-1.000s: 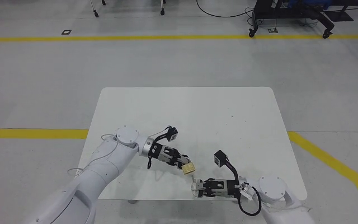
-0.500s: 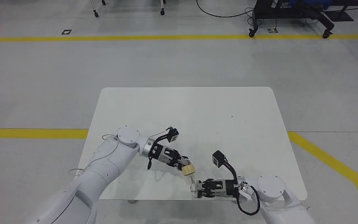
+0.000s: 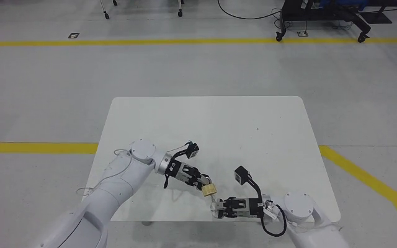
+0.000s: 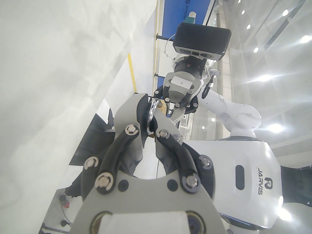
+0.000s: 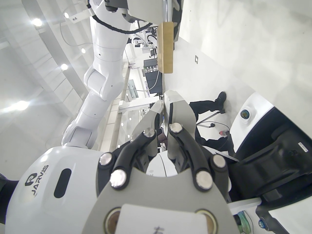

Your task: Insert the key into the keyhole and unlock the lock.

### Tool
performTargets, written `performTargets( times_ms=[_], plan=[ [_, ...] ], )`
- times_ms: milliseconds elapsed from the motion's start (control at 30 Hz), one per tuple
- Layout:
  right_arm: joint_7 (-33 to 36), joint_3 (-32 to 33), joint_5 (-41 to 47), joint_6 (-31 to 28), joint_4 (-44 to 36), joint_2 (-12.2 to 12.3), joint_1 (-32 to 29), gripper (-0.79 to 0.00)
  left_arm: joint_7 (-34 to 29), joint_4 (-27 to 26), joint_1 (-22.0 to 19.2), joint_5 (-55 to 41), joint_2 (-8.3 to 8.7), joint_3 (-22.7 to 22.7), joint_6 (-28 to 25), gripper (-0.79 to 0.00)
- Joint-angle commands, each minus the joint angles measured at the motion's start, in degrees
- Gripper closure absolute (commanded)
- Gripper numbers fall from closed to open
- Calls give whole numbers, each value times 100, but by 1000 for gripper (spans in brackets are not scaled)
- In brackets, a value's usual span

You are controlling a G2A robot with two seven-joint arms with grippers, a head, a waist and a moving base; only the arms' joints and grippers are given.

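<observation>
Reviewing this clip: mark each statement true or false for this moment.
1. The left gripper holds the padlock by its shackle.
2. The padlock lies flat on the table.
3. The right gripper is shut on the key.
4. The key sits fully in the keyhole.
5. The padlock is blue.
1. True. The left gripper clamps the shackle of the padlock.
2. False. The padlock hangs in the left gripper, above the table.
3. True. The right gripper pinches the key.
4. False. In the right wrist view a gap separates the key's tip from the padlock.
5. False. It is brass-coloured.
</observation>
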Motion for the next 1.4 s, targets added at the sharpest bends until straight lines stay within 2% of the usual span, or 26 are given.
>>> performTargets(
  times_ms=[0,1367],
  plan=[
    [-9,-10,2,15,3,4,6,0,-2,-6,6,17,1,-18,2,0],
    [-380,-120,15,63,14,74,43,0,-60,-263,179,385,14,-316,60,0]
  ],
)
